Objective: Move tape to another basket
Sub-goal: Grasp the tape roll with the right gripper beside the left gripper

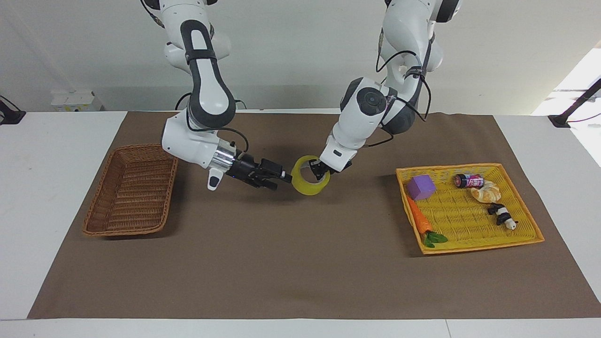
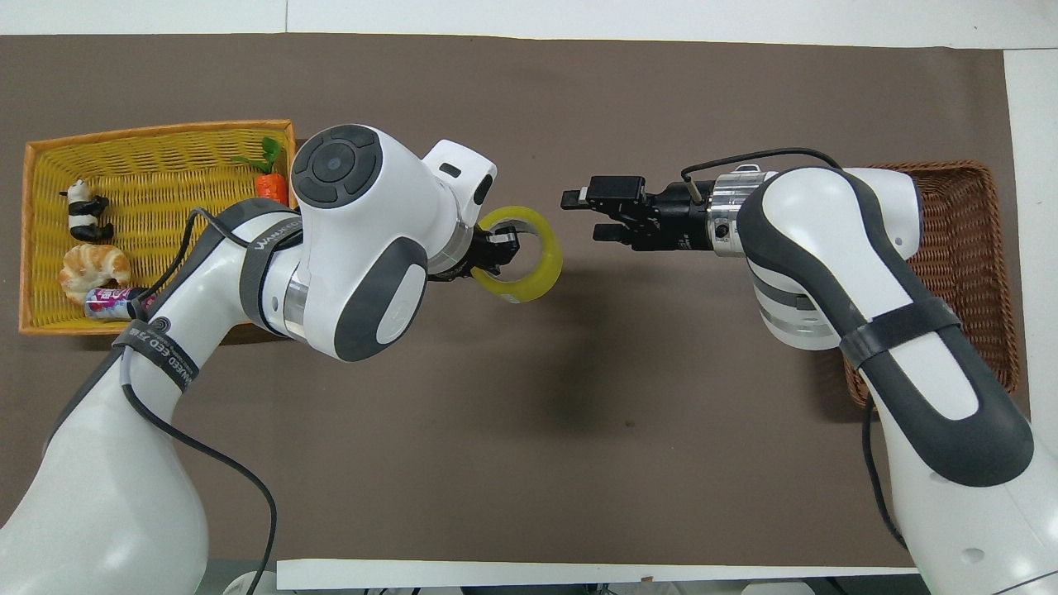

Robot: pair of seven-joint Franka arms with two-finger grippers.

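The yellow tape [image 1: 307, 188] hangs in the air over the middle of the brown mat, its hole showing in the overhead view [image 2: 541, 277]. My left gripper [image 1: 320, 170] is shut on the roll's rim, one finger inside the hole [image 2: 500, 246]. My right gripper [image 1: 283, 180] is open and level, its tips just beside the tape on the right arm's side; a small gap shows in the overhead view [image 2: 583, 216]. The brown wicker basket [image 1: 127, 192] sits empty at the right arm's end of the table [image 2: 967, 240].
A flat yellow tray [image 1: 462, 218] at the left arm's end [image 2: 157, 182] holds a purple cube [image 1: 421, 187], a carrot [image 1: 419, 219], a small bottle [image 1: 468, 180], a croissant [image 1: 486, 191] and a panda toy [image 1: 502, 215]. The brown mat [image 1: 281, 263] covers the table.
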